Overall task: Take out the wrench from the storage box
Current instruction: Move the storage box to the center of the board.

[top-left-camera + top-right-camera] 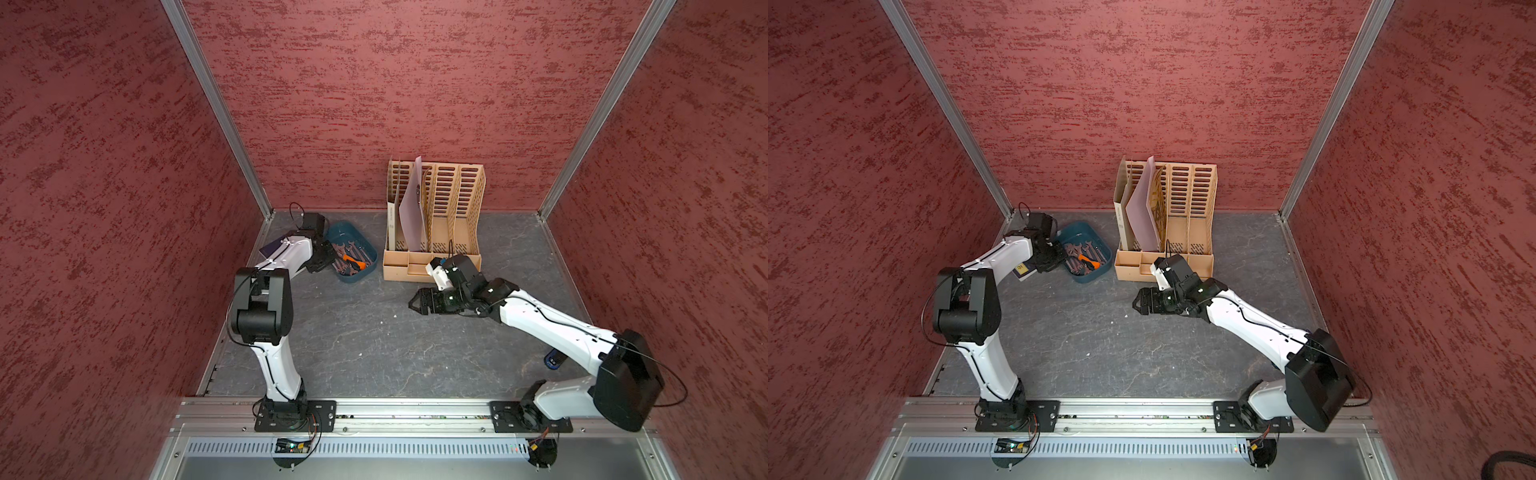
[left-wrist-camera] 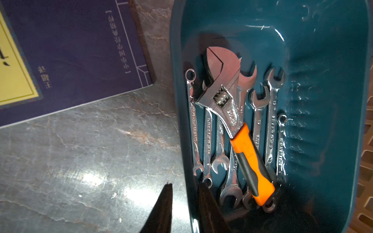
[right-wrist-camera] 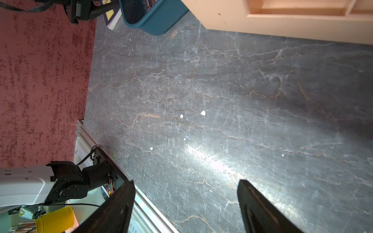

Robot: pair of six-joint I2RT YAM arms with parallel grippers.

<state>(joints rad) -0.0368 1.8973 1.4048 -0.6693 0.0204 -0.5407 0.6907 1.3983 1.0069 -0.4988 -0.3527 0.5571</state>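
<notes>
**Item:** orange-handled wrench [image 2: 240,131], adj. type. It lies flat inside the tray [image 2: 327,80], on top of several plain steel spanners [image 2: 270,121]. Nothing is lifted and the wrench is not yet out.

**Left claw** [image 2: 185,184]: set at the tray's long wall, near one end.
- One finger is inside the tray and the other is outside over the table, w/ the wall between them.
- The jaws are close together. Whether they actually pinch the wall, cannot tell.
- The wrench's handle end is the part nearest this claw, just beyond the inner finger. The head lies farthest from it.
- A purple book [image 2: 70,50] lies on the outer-finger side, near the tray but apart from it.

**Right claw** [image 3: 186,181]: jaws wide apart w/ nothing between, over bare table [image 3: 222,90]. The tray is well apart from it, ahead and off to one side. The beige file rack [image 1: 436,208] is closer to it than the tray.

**Step in hand (judgement):** left claw bracing the tray. The pick itself has not begun.

**Next move, prob.:** left claw grips the tray's wall and pulls the tray toward the front of the table, while the right claw stays where it is.
- Reqd for the later pick: clearance from the left arm, which crowds the tray.
- Reqd for the later pick: hold on the handle only, since the spanners touch it from beneath and could ride up.
</notes>
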